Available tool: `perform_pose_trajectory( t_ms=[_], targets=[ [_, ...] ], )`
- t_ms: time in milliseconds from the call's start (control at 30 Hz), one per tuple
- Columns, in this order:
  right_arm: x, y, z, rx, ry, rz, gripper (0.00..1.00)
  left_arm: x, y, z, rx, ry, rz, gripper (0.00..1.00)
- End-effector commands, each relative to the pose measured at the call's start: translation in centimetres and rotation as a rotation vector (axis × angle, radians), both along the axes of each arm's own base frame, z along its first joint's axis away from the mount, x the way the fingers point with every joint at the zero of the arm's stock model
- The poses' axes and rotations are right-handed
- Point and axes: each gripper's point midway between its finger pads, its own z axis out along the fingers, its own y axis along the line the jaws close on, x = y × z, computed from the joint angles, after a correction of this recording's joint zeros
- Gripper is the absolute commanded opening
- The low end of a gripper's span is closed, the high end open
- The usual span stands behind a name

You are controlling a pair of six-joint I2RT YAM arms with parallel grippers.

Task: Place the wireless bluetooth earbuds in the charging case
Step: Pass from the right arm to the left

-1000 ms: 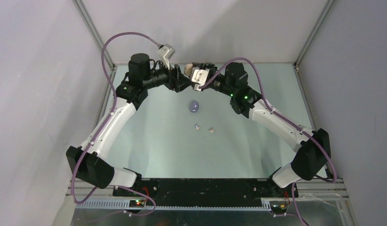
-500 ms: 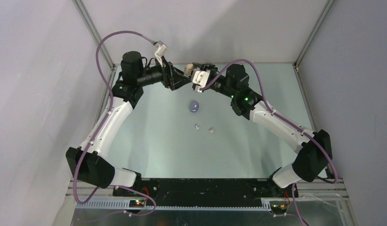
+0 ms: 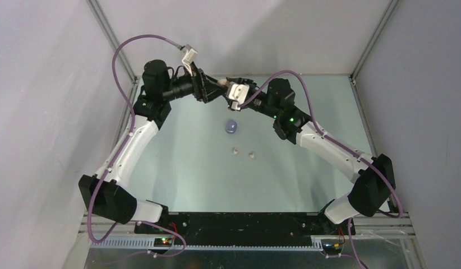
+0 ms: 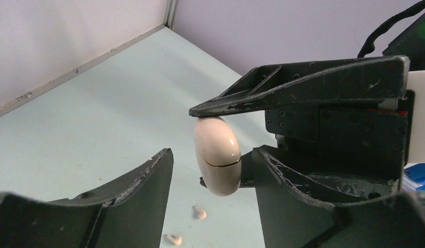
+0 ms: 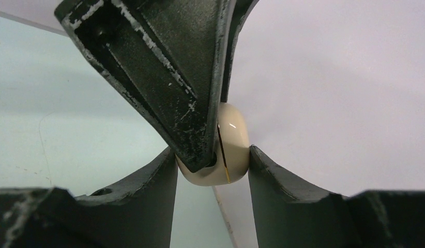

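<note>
The cream charging case hangs closed above the far middle of the table, and my right gripper is shut on it. In the top view the case shows between the two wrists. My left gripper is open around the case, with a clear gap on its left side and a narrow one on its right. One left finger crosses in front of the case in the right wrist view. Two small cream earbuds lie on the table, also seen below the case as earbuds.
A closed purple case sits on the table a little nearer than the grippers. The back wall and the table's far edge lie just behind both wrists. The right gripper's finger fills the upper right of the left wrist view.
My left wrist has risen a little, and its jaws have narrowed around the cream case. The right arm and the earbuds have stayed put.
</note>
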Motion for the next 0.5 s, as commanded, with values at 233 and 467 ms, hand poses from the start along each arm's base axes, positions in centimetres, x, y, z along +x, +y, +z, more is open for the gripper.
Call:
perform_pose_trajectory(
  t_ms=[233, 467],
  targets=[
    [-0.1, 0.0, 3.3, 0.112, -0.049, -0.020, 0.30, 1.1, -0.1, 1.2, -0.019, -0.028, 0.026, 0.52],
    [-0.9, 0.5, 0.8, 0.033, 0.014, 0.034, 0.55, 1.0, -0.1, 1.5, -0.024, -0.049, 0.012, 0.26]
  ],
)
